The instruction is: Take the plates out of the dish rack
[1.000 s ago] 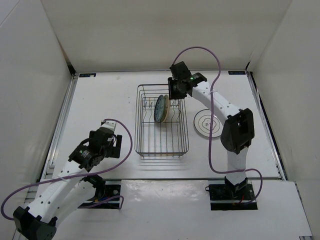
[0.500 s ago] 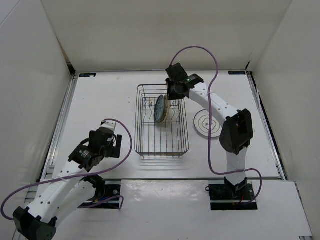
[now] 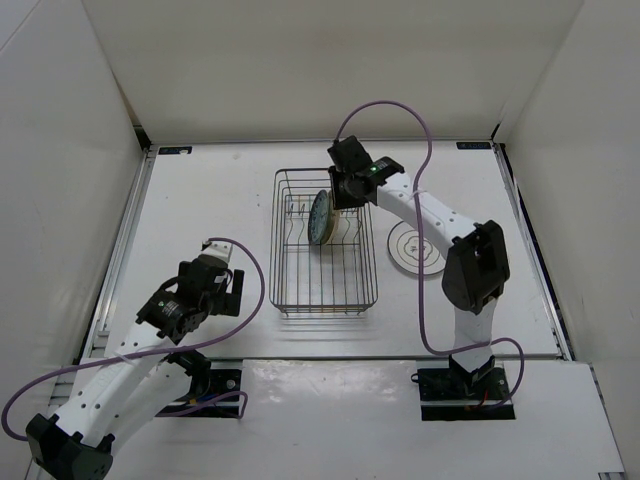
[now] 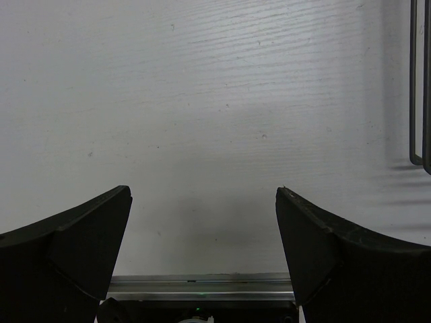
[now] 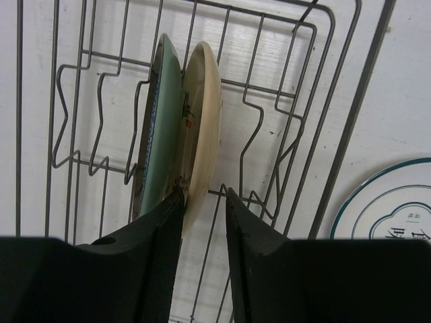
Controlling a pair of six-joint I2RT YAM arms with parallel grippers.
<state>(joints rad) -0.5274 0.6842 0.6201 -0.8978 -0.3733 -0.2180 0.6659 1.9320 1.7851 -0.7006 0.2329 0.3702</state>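
Right gripper moves in over dish rack.
Its open fingers now straddle the cream plate inside, poised to clamp; left gripper sits open beside the rack.

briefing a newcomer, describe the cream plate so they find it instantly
Find the central dark wire dish rack. Two plates stand on edge near its far end; the cream plate is the right one, plain beside the blue-grey plate, its rim between the fingers of the right hand.
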